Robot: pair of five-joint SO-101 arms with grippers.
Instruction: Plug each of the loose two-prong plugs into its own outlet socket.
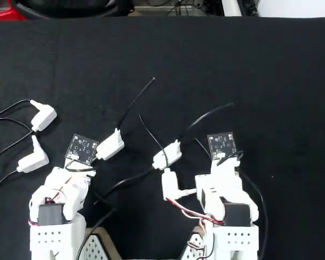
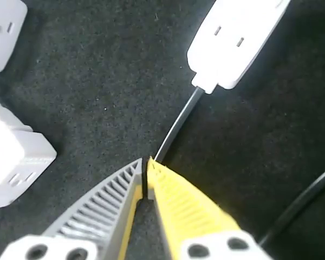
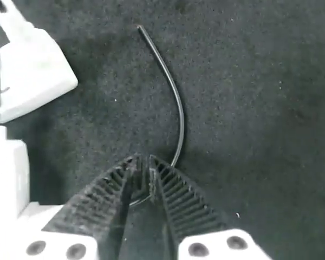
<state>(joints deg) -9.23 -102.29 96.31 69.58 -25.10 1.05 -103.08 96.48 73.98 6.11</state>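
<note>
Several white plug and socket pieces lie on the black table (image 1: pixel 216 70): two at the left (image 1: pixel 43 116) (image 1: pixel 32 158), one (image 1: pixel 109 145) by my left arm (image 1: pixel 59 200), and two (image 1: pixel 168 154) (image 1: pixel 170 184) by my right arm (image 1: pixel 225 195). My left gripper (image 2: pixel 147 162), grey and yellow, is shut low over the cloth. A black cable (image 2: pixel 176 127) runs from a two-slot socket (image 2: pixel 233 38) to its tips. My right gripper (image 3: pixel 143 160), black, is shut. A thin black wire (image 3: pixel 176 103) curves in under its tips, and a white plug (image 3: pixel 32 76) lies off to one side.
Two more white sockets (image 2: pixel 5 27) (image 2: pixel 11 162) lie close to my left gripper. Black cables trail off the table's left edge (image 1: pixel 5 116) and between the arms (image 1: pixel 124 181). The far quarter of the table is bare cloth.
</note>
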